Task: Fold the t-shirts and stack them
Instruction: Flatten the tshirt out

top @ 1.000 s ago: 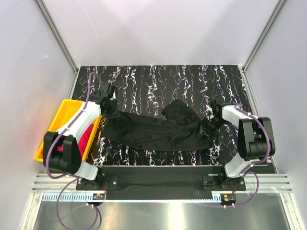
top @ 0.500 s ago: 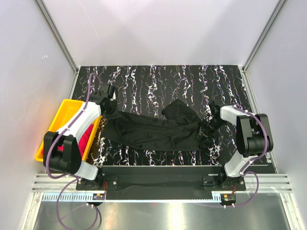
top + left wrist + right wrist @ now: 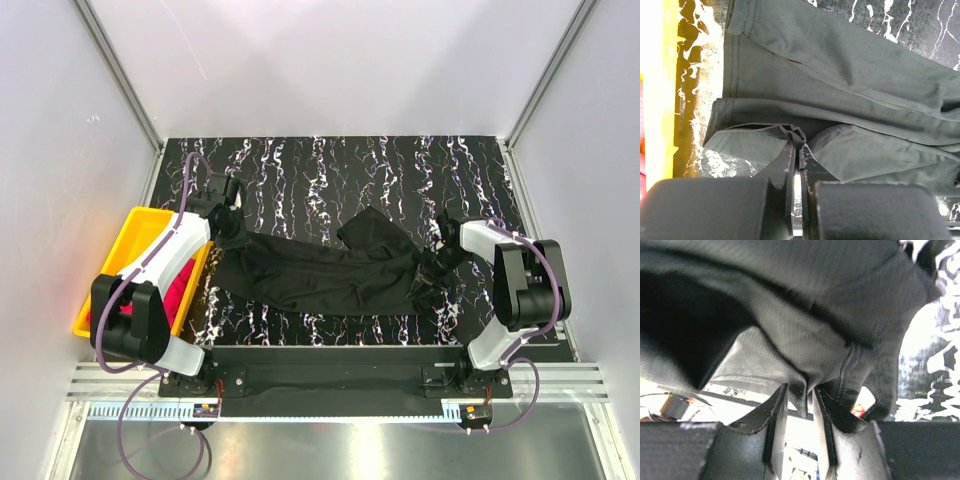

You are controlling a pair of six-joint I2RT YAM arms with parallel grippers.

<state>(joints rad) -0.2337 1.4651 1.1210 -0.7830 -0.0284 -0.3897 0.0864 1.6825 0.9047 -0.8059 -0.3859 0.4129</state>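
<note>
Over the last second the right gripper point(image 3: 799, 392) has edged onto the right end of the black t-shirt point(image 3: 320, 270), its jaws narrowing round a fold; whether they bite yet I cannot tell; the left gripper point(image 3: 799, 146) stays clenched on the left hem; with 2 ends held, the shirt lying across the table point(image 3: 300, 160) could probably be spread out.

No text, label, brand, number or sign is legible in any view, whether on the t-shirt point(image 3: 320, 275), the tray point(image 3: 140, 225), the table point(image 3: 330, 165) or the walls point(image 3: 350, 70).

T-shirt point(image 3: 320, 272) stretched across the desk point(image 3: 350, 170) between left pincer point(image 3: 235, 238) and right pincer point(image 3: 423, 279), tray point(image 3: 138, 226) at left edge, second t-shirt point(image 3: 180, 290) inside it
</note>
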